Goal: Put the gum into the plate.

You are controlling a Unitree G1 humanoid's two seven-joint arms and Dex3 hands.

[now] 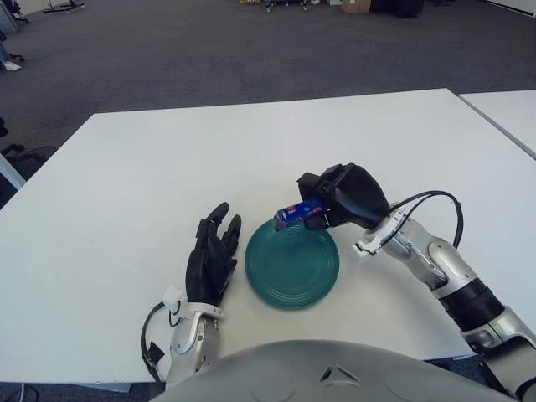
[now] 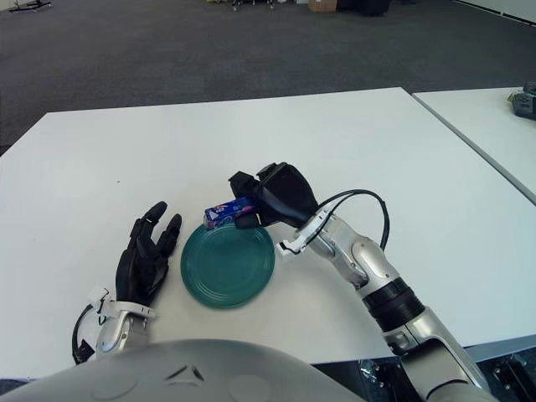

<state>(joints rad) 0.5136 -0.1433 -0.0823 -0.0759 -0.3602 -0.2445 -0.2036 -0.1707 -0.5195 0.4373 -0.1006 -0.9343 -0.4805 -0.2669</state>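
Observation:
A round teal plate (image 1: pixel 292 272) lies on the white table near its front edge. My right hand (image 1: pixel 322 206) is shut on a small blue gum pack (image 1: pixel 295 213) and holds it just above the plate's far rim, the pack pointing left. In the right eye view the gum pack (image 2: pixel 226 213) shows at the plate's (image 2: pixel 228 272) upper left rim. My left hand (image 1: pixel 213 251) shows just left of the plate, fingers spread and holding nothing.
The white table (image 1: pixel 167 167) stretches far and to both sides. A second white table (image 1: pixel 511 113) stands at the right across a narrow gap. A black cable (image 1: pixel 435 205) loops off my right wrist.

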